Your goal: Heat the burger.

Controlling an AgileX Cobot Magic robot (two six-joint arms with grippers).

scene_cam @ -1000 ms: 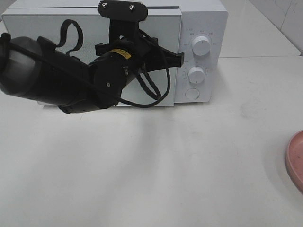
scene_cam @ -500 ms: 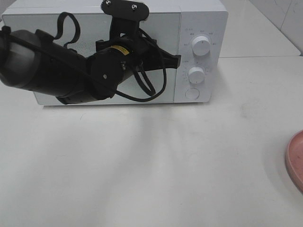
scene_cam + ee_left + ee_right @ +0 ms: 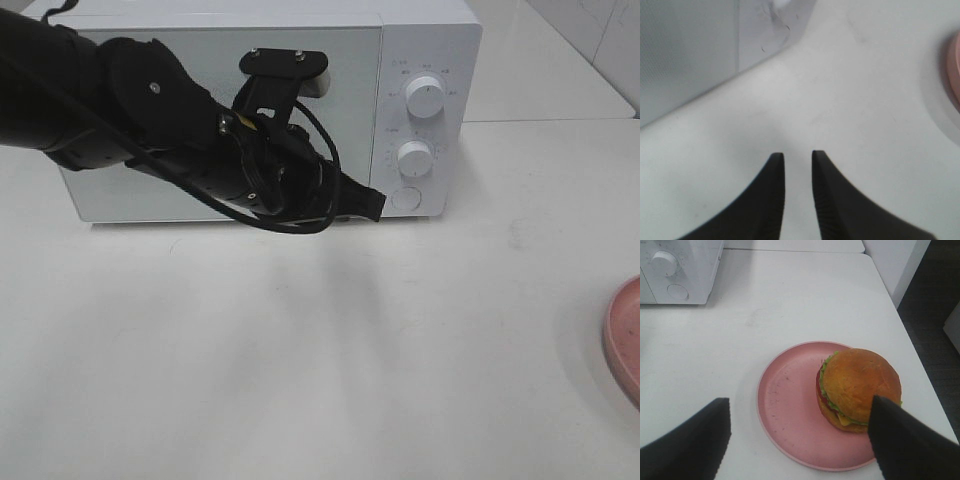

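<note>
White microwave (image 3: 250, 60) fills upper centre, door shut, left end effector (image 3: 797, 165) hanging at its lower right corner, jaws a narrow slit apart on nothing, probably to open it. Right end effector (image 3: 800, 425) spread wide over burger (image 3: 859, 389), sitting right of centre on pink plate (image 3: 785, 415) on desk (image 3: 330, 360), likely ready to lift.

A: How many burgers?
B: 1 burger (image 3: 859, 389), w/ 1 top bun showing.

A: Plates?
B: 1 pink plate (image 3: 785, 410).

A: Microwaves?
B: 1 white microwave (image 3: 420, 40). It has 2 round knobs, the top knob (image 3: 426, 98) & the lower knob (image 3: 414, 157), plus 1 round button (image 3: 406, 198) under them.

A: Claws?
B: 2. The left claw (image 3: 797, 157) has 2 black fingers, & the right claw (image 3: 800, 412) has 2 also.

A: Arms in the high view?
B: Just 1 black arm (image 3: 120, 110).

A: Tabletops?
B: 1 white tabletop (image 3: 300, 350).
</note>
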